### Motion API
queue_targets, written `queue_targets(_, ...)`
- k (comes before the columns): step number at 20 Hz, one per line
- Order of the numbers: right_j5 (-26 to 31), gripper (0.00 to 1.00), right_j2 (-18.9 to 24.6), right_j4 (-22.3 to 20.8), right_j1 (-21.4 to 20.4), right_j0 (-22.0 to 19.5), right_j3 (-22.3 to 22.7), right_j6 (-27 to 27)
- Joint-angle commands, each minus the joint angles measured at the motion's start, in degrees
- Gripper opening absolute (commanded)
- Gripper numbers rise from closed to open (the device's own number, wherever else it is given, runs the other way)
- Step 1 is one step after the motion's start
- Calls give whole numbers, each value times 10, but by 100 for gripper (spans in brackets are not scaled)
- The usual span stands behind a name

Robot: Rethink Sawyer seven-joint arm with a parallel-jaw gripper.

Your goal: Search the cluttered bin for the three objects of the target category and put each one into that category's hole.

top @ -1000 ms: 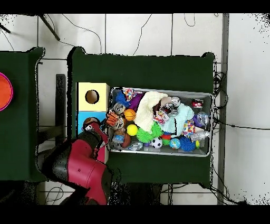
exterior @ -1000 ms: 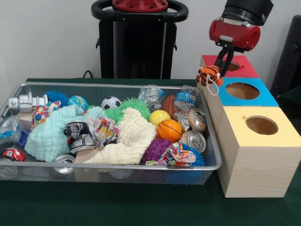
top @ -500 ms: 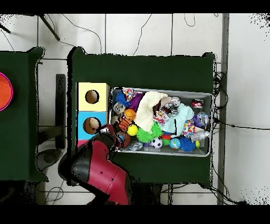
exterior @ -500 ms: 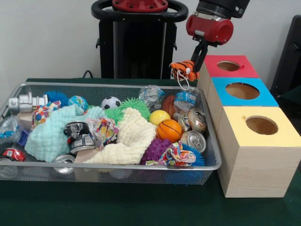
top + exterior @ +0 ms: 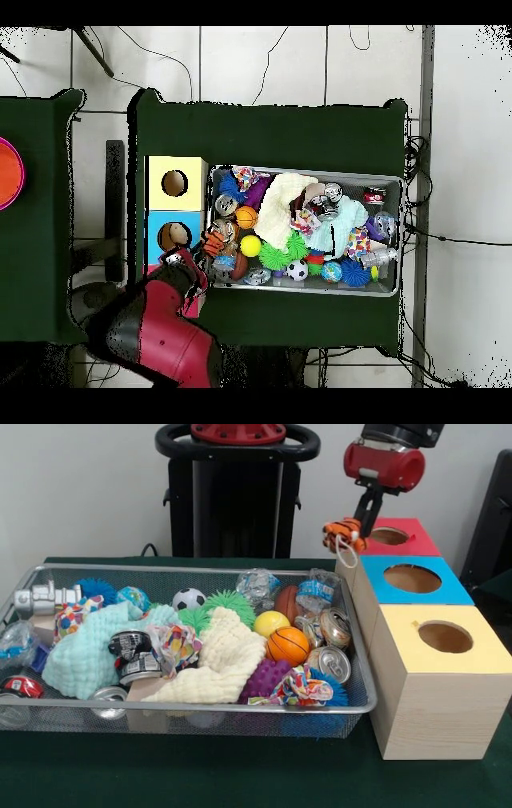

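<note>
My gripper (image 5: 353, 526) hangs in the air, shut on an orange tiger-striped toy (image 5: 342, 531) with a white cord loop dangling under it. The toy is just left of the red box (image 5: 410, 542), level with its top and beside its round hole (image 5: 389, 536). From overhead, the toy (image 5: 213, 241) sits between the blue box (image 5: 156, 222) and the wire bin's (image 5: 305, 170) corner, with the red arm (image 5: 160, 330) covering the red box. The bin (image 5: 200, 708) is packed with balls, cans, cloths and rope toys.
A blue box (image 5: 448, 588) and a yellow box (image 5: 436, 688), each with a round hole on top, stand in a row with the red one along the bin's right side. A basketball (image 5: 287, 645) and cans (image 5: 334, 661) lie near that side.
Half a second ago the gripper with the toy was further left over the bin's corner. It has swung back right and slightly up, to the red box's left edge.
</note>
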Motion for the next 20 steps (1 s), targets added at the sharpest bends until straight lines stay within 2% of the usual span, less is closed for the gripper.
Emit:
queue_targets(1,75,0,3,55,44,54,-12,163)
queue_targets(8,31,0,34,65,22,44,24,147)
queue_targets(10,9,0,51,62,9,30,41,144)
queue_targets(15,-15,0,62,55,-1,14,67,144)
queue_targets(16,-32,0,76,52,-10,3,79,151)
queue_targets(20,-38,0,70,51,-13,18,98,158)
